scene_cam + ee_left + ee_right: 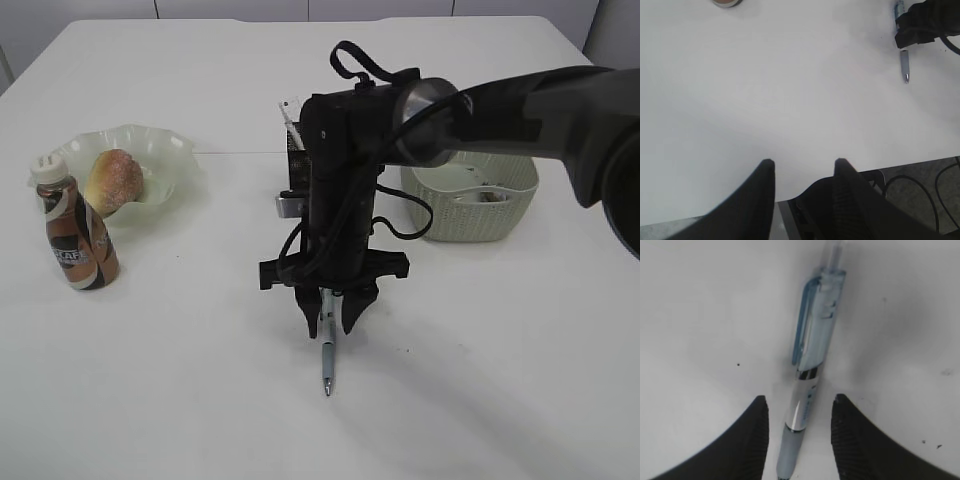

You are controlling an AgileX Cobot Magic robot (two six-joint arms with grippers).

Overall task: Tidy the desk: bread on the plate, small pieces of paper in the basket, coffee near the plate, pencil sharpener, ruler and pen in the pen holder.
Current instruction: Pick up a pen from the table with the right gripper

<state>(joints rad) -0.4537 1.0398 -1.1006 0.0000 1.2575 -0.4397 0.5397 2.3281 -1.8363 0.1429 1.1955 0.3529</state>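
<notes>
Pen (807,390) (on desk (150,380)) — between right tool (333,318) jaws

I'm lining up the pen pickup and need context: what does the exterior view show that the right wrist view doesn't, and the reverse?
Only the exterior view shows the bread on the plate, the coffee bottle beside the plate, the basket, and the pen holder behind the arm. Only the right wrist view shows the pen's blue clip and the gaps on either side of the barrel, with neither finger touching it. Both show the pen lying on the desk between the open fingers of the right claw.
</notes>
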